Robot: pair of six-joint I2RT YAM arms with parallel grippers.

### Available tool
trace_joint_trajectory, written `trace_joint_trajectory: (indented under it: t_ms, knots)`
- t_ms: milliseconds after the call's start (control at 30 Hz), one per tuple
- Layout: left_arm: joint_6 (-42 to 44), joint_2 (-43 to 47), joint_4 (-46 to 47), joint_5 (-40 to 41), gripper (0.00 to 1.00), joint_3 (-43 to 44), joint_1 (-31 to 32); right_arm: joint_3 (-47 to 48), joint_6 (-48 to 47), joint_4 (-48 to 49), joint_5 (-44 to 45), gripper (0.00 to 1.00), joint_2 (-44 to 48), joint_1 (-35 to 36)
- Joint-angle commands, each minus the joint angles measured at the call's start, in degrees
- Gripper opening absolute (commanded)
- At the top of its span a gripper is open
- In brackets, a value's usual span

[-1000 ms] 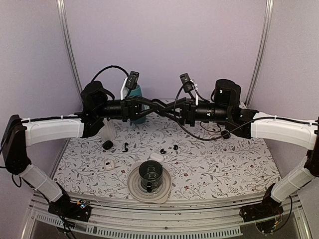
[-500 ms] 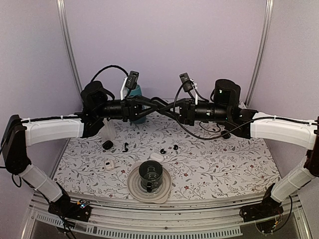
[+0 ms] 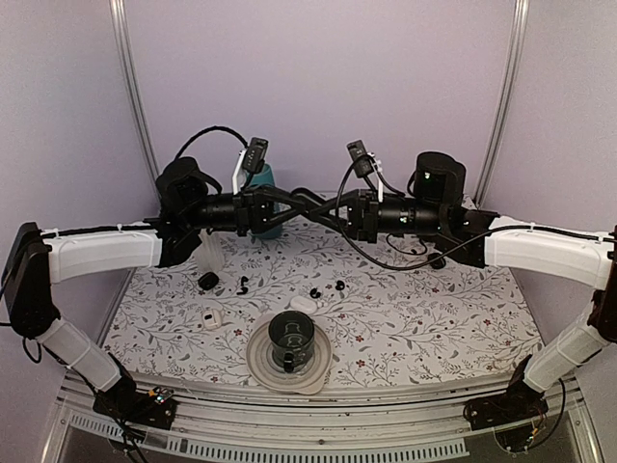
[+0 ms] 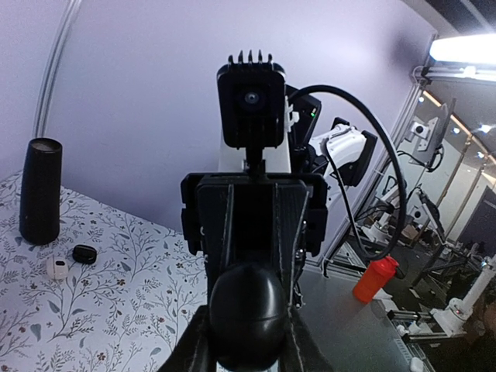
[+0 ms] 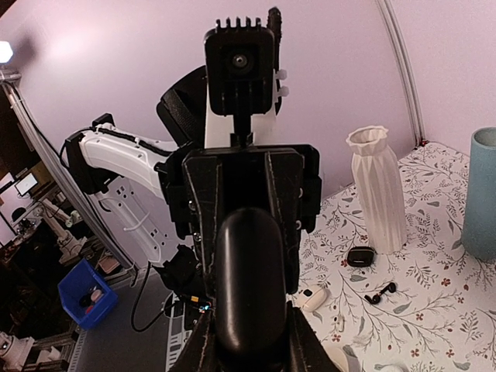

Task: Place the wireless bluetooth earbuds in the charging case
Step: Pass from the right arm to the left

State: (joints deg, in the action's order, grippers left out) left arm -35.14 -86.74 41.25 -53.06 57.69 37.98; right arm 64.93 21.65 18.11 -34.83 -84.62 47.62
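Both grippers meet high above the table's middle, and each is shut on the same black oval charging case. In the left wrist view the case (image 4: 248, 314) shows its end, with a seam across it, inside my left gripper (image 4: 248, 322). The right wrist view has it as a long glossy pod (image 5: 249, 283) in my right gripper (image 5: 249, 294). From above, the crossed fingers of the left gripper (image 3: 313, 204) and right gripper (image 3: 304, 201) partly hide the case. Tiny black earbuds lie on the floral cloth: one (image 3: 243, 285) to the left, two (image 3: 315, 292) (image 3: 339, 286) near the middle.
A dark cup on a round plate (image 3: 258, 362) stands near the front. A small black pod (image 3: 207, 281), a white case (image 3: 303, 303) and a white piece (image 3: 211, 318) lie nearby. A white vase (image 5: 380, 190) and a teal vase (image 3: 267, 183) stand at the back left.
The grippers stay joined in mid-air; neither has shifted. Nothing on the table has moved.
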Motion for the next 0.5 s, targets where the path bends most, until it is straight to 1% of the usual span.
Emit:
trace_joint_trajectory:
  t_ms: [0,33,100,133,167,300,467]
  knots:
    - [0.9,0.7,0.2,0.5,0.00,0.1,0.1,2.5,-0.6,-0.3,1.4,0.20,-0.1,0.2]
    - [1.1,0.8,0.4,0.4,0.00,0.0,0.1,2.4,-0.6,-0.5,2.1,0.27,0.1,0.1]
    - [1.4,1.3,0.9,0.1,0.00,-0.8,0.1,2.4,-0.5,-1.0,3.9,0.35,0.5,0.0]
    - [1.5,1.5,1.5,0.0,0.00,-1.2,0.1,2.2,-0.4,-1.1,5.2,0.43,0.7,-0.1]
    - [1.6,1.8,1.9,-0.4,0.00,-1.6,0.1,2.0,-0.1,-1.1,6.2,0.47,1.0,-0.5]
    - [1.7,2.4,3.3,-1.4,0.00,-2.5,0.1,1.3,1.0,-1.3,7.9,0.52,1.6,-1.5]
    - [1.6,2.8,5.2,-2.5,0.00,-3.2,0.1,1.2,1.3,-2.3,9.2,0.54,1.6,-2.0]
